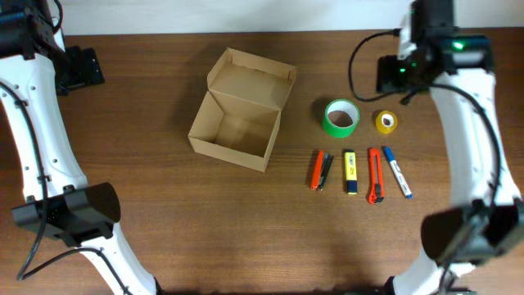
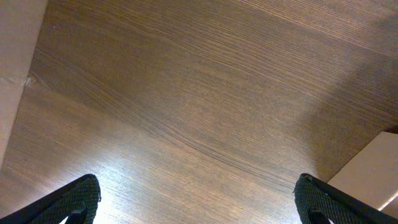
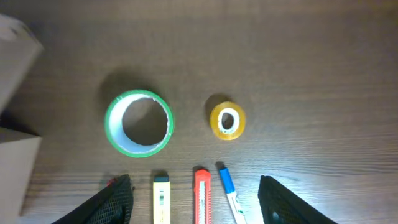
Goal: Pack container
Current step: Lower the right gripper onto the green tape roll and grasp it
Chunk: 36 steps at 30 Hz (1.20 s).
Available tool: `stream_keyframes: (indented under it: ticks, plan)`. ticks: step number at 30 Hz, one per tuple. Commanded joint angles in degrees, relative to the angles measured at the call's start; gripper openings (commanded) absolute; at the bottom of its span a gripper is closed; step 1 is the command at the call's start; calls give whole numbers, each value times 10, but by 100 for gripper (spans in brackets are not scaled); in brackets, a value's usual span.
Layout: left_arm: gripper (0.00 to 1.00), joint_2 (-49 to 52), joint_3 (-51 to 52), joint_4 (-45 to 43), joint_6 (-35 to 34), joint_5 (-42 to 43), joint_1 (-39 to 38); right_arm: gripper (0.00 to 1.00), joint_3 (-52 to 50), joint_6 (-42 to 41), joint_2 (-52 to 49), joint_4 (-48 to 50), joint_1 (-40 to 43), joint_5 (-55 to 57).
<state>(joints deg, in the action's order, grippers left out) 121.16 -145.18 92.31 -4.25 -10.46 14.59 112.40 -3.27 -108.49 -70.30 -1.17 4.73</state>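
The small tan cardboard box (image 1: 241, 111) sits around the middle of the brown wooden table (image 1: 164, 213), a little to the left, its hinged lid tipped back toward the far edge. To its right lie a green tape roll (image 1: 341, 117) and, just beside that, a small yellow tape roll (image 1: 386, 121). In front of the rolls, toward the near edge, four things lie side by side in a row: an orange and black tool (image 1: 320, 170), a yellow highlighter (image 1: 350, 172), an orange utility knife (image 1: 375, 175) and a blue and white marker (image 1: 397, 172). The right gripper (image 3: 196, 186) hovers over the rolls, fingers apart, holding nothing. The left gripper (image 2: 198, 186) is spread wide above bare wood near the far left corner.
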Motion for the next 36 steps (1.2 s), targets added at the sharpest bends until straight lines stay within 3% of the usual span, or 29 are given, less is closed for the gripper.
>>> stream_keyframes:
  ticks: [1, 6, 12, 36]
  plan:
    - [99, -11, -7, -1, 7, 6, 2, 67, 4, -17, -31, -1, -3, 5]
    - [99, -11, -7, -1, 7, 6, 2, 73, 4, -17, -67, 31, -3, -28]
    - [99, -11, -7, -1, 7, 6, 2, 74, 4, -19, -119, 47, -8, -28]
    - [99, -11, -7, -1, 7, 6, 2, 62, -16, -19, -226, 16, -19, -41]
